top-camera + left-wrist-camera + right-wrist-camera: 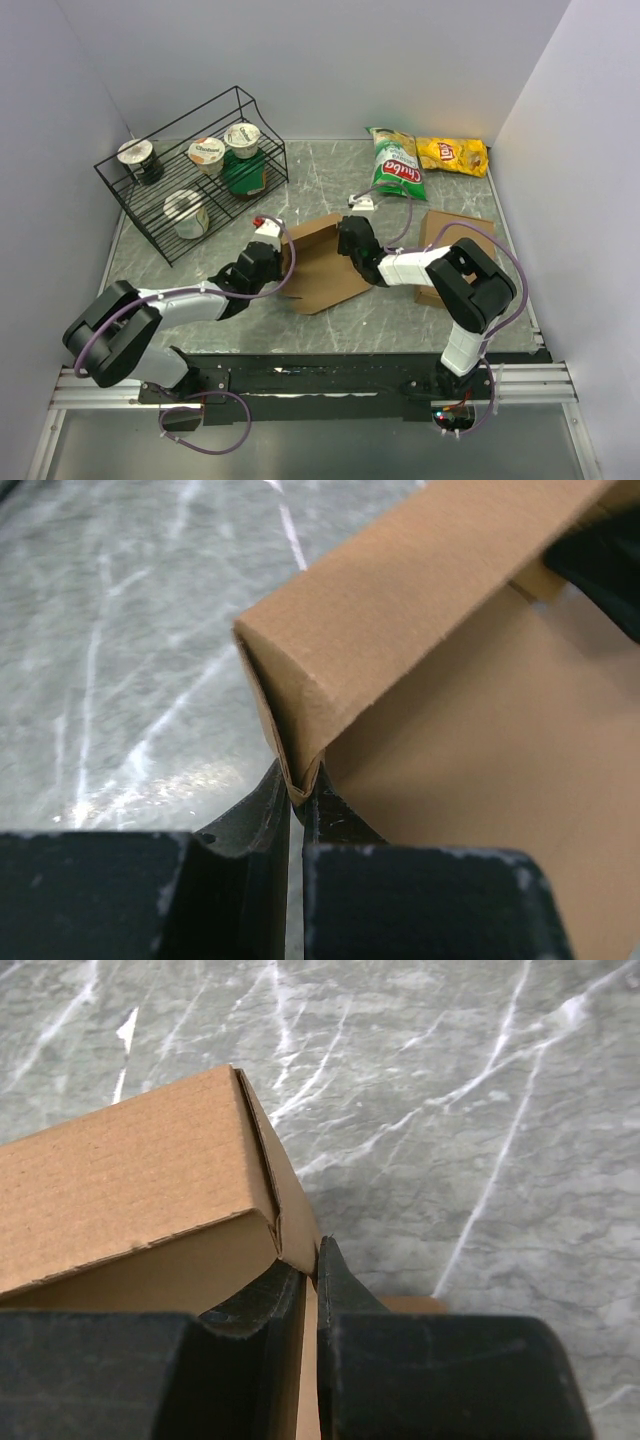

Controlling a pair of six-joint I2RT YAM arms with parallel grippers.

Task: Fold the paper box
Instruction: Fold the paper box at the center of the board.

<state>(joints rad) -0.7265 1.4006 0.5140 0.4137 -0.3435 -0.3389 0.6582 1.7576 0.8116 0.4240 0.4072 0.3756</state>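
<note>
- Paper box (325, 270): brown cardboard blank, part-folded, lying at mid-bench on the grey marbled bench (330, 170) between the two arms. Its base panel lies flat, with one wall raised along the left side and another along the far side.
- Left arm (185, 298): reaches in from the near left to the box's left wall.
- Left jaws: almost closed, pinching a doubled-over edge of the paper box (400, 630) between the two black fingers (250, 820). The fold curls over just above the fingertips, with the bench (120, 630) behind it.
- Right arm (405, 268): reaches in from the right to the far right corner of the box.
- Right jaws: closed down on a thin panel of the paper box (130, 1190), which runs edge-on between the fingers (345, 1300). A folded corner of the box stands just above and left of the fingertips, over the bench (480, 1110).
- Cardboard slab (470, 225): plain brown rectangle, flat on the bench at the right, partly beneath the right arm.
- Wire rack (150, 215): black, at the far left, carrying four lidded cups (207, 152) and a green container (245, 178).
- Green snack bag (397, 165) and yellow snack bag (452, 153): side by side at the far edge, right of centre.
</note>
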